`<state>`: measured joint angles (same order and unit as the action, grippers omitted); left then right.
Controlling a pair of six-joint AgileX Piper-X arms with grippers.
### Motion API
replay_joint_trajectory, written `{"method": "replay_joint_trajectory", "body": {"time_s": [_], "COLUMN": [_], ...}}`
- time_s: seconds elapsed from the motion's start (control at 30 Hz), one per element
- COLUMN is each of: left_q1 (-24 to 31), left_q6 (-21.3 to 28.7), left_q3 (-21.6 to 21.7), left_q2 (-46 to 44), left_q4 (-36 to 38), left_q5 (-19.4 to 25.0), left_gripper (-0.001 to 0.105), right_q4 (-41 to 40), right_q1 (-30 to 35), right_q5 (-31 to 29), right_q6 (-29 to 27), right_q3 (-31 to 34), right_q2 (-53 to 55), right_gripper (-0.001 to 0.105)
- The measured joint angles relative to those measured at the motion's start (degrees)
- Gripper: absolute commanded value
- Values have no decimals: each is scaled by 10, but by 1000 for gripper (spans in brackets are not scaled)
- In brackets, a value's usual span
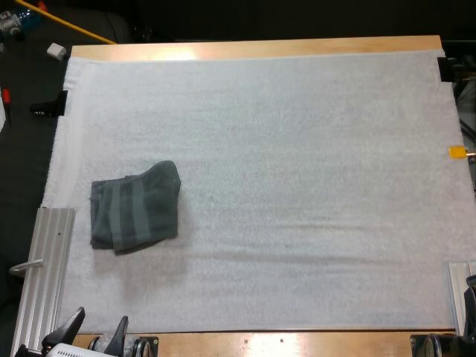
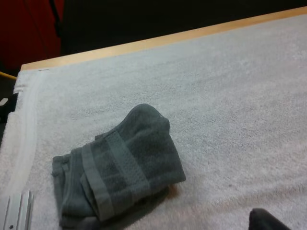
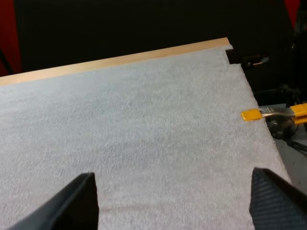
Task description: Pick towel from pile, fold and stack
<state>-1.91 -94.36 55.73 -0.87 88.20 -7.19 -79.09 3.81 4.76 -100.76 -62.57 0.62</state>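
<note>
One dark grey-green towel [image 1: 135, 207] lies folded on the white mat [image 1: 297, 186], in the mat's near-left part as seen from the high view, well apart from the mat's right half. Its outline is close to square, so the long axis cannot be told with confidence. The paler woven bands [image 1: 121, 212] run roughly near-to-far, leaning a little. One rounded corner bulges toward the far right, and the layered edges sit at the left and near sides. In the left wrist view the same towel [image 2: 120, 167] lies on a diagonal, with the rounded corner pointing toward the table's far edge and the stacked folds at the near-left end. An aluminium rail [image 1: 48, 275] lies along the mat's left near edge, just beside the towel but not touching it. The wooden table [image 1: 253, 48] shows as a strip beyond the mat's far side. Left gripper [image 1: 97, 332] is at the near edge of the table, short of the towel, its fingers [image 1: 74, 323] spread apart with nothing between them. Right gripper [image 3: 177, 206] is over bare mat near the table's right side, its fingers [image 3: 81, 201] spread wide and clear of any thing
</note>
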Motion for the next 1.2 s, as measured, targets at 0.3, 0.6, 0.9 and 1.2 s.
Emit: {"method": "replay_joint_trajectory", "body": {"time_s": [0.3,0.6,0.9,1.2], "left_q1": [0,1,0,0], "left_q6": [4,9,14,14], "left_q3": [-12,-94,-160,-233], "left_q2": [0,0,1,1], "left_q4": [-95,-219,-260,-270], "left_q5": [0,2,4,4], "left_gripper": [59,59,59,59], "right_q4": [70,174,202,196], "right_q1": [0,0,0,0], "right_q5": [1,1,0,0], "right_q6": [0,0,0,0], "right_q3": [28,134,209,267], "right_q2": [0,-1,-2,-2], "right_gripper": [64,64,64,64]}}
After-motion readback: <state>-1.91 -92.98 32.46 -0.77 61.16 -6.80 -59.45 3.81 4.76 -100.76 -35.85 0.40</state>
